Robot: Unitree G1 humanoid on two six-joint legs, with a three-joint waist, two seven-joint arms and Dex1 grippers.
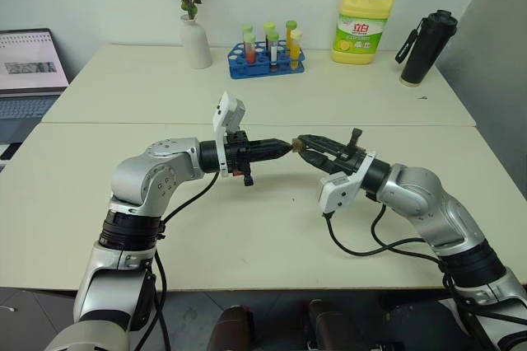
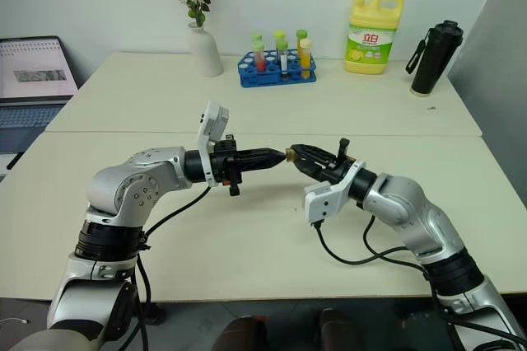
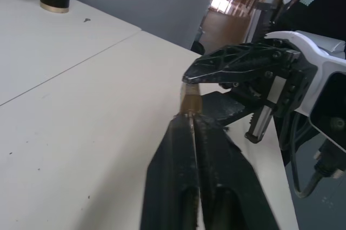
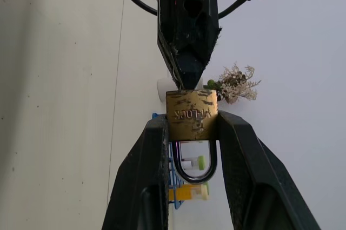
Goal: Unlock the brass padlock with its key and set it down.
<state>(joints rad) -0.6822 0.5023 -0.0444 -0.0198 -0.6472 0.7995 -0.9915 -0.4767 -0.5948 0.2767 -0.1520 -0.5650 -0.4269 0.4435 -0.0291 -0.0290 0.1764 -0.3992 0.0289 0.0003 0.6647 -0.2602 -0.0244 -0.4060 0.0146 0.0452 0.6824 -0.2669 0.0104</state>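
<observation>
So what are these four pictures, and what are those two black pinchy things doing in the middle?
They are a robot's two arms, each ending in a gripper with two black fingers. Two pictures come from cameras in the robot's head, looking down over the table. The other two come from little cameras on its wrists, looking along the fingers.

The right gripper squeezes a small brass padlock between its fingers, with the dark loop pointing back toward the wrist. The left gripper is pinched shut, its tip right at the padlock. The key is probably pinched in there, but I cannot make it out.

At the back of the table stand a white vase with dried flowers, a blue rack of tubes, a yellow soap bottle and a black flask. A laptop sits off to the left.
</observation>
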